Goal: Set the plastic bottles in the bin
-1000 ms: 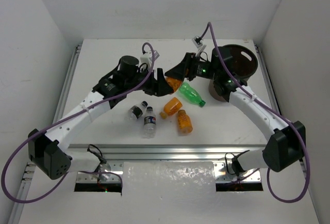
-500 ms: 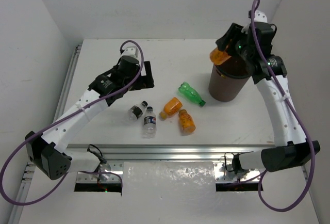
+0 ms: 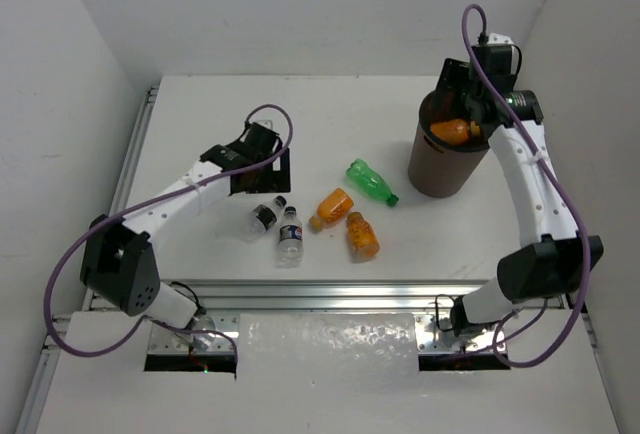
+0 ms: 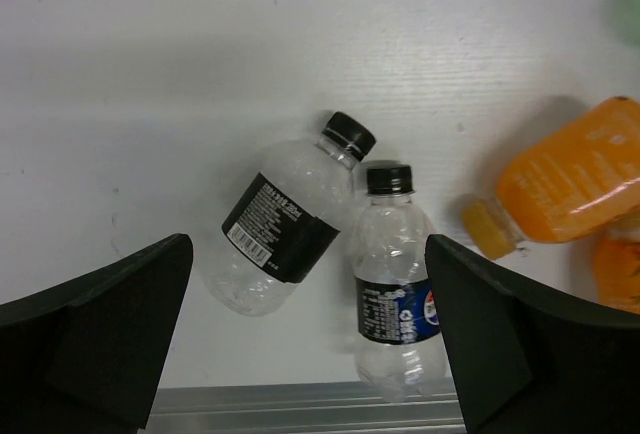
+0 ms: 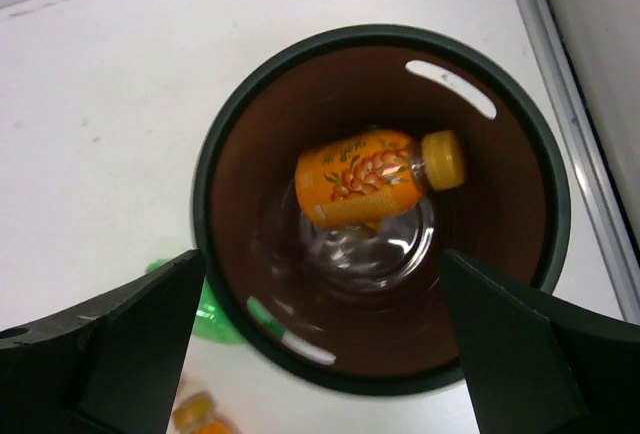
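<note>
five plastic bottles lie loose on the white table (image 3: 340,104) and a sixth is inside the bin (image 3: 440,169). in the top view the bin stands upright toward 2 o'clock on the table. the right gripper (image 5: 318,259) hangs over its mouth with the jaws spread wide and nothing between them. in the right wrist view its fingers (image 5: 110,354) frame the rim at 8 and 4 o'clock. the binned orange bottle (image 5: 365,174) lies crosswise within the brown walls, its yellow cap pointing to 3 o'clock. whether it rests on the bottom or is in the air cannot be told. something clear and shiny shows beneath it, too blurred to name.

the green bottle (image 3: 370,180) lies on its side near the bin, at the bin's 8 o'clock. at the green bottle's 7 o'clock lies the slanted orange bottle (image 3: 331,208), and the near orange bottle (image 3: 359,236) is just beside that one, at its 5 o'clock.

toward 9 o'clock from these, the black-labelled clear bottle (image 4: 275,244) and the blue-labelled clear bottle (image 4: 395,294) lie just beside each other, dark caps aimed between 12 and 1 o'clock. the left gripper (image 4: 307,244) hovers at their 12 o'clock in the top view, jaws released wide and gripping nothing. its wrist view shows both clear bottles on the table between the two fingers.
</note>
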### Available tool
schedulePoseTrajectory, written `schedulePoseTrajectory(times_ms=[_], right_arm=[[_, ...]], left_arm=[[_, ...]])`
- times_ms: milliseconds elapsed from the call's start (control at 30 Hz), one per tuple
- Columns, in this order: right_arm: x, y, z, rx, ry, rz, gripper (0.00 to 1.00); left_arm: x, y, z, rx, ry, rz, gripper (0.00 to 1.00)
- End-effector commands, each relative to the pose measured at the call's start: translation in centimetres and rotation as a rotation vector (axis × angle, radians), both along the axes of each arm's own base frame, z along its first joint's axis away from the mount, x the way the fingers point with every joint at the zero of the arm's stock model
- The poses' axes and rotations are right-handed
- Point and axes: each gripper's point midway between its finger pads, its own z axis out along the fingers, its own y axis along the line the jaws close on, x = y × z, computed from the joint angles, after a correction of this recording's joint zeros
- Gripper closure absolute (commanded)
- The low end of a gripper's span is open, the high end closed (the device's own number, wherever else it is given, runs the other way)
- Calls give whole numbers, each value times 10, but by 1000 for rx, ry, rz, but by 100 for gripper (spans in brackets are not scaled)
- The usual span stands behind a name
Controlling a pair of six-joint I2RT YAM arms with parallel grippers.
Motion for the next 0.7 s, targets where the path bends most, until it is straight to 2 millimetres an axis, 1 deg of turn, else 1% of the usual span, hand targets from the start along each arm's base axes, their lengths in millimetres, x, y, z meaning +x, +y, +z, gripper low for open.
schedulePoseTrajectory(times_ms=[0,33,67,100,133,167,200,267,300,333,367,400,467,500,533,567,600,633,667], right_arm=[[-21,19,42,49,-127,94,1],[-25,26,41,71,-126,131,1],[-29,29,33,77,-112,144,1],[-34,32,37,82,-127,159,1],[-37,36,33,93,-117,177,1],[-40,39,32,100,-117,190,1],[-43,43,36,109,-131,207,1],[-49,53,32,138,-124,247,1],[-51,59,33,146,-132,268,1],[-56,63,32,153,-134,285,1],[-58,67,31,156,-136,298,1],[-60,73,32,155,-144,319,1],[-64,78,29,149,-141,332,1],[-66,86,29,150,-145,352,1],[-68,91,26,151,-137,366,1],[-69,103,26,154,-141,399,1],[-71,110,21,158,-133,418,1],[-71,117,21,170,-139,438,1],[-75,130,18,191,-134,483,1]], left_arm=[[-7,5,-17,69,75,-42,0],[-11,8,-28,89,107,-44,0],[-15,8,-34,97,127,-55,0],[-20,10,-43,107,155,-60,0],[-22,11,-47,109,163,-63,0],[-24,9,-51,103,171,-76,0],[-26,9,-58,108,190,-83,0],[-30,13,-71,125,225,-89,0],[-31,15,-76,130,242,-83,1],[-35,19,-90,147,282,-78,1],[-35,22,-97,139,299,-71,4],[-40,25,-108,145,333,-66,5],[-40,33,-116,143,354,-44,13],[-39,39,-121,143,365,-28,23],[-38,41,-122,144,370,-20,23],[-35,44,-123,143,369,-10,36],[-34,50,-123,153,371,9,45],[-32,52,-122,163,364,16,60],[-29,54,-120,173,358,29,66]])
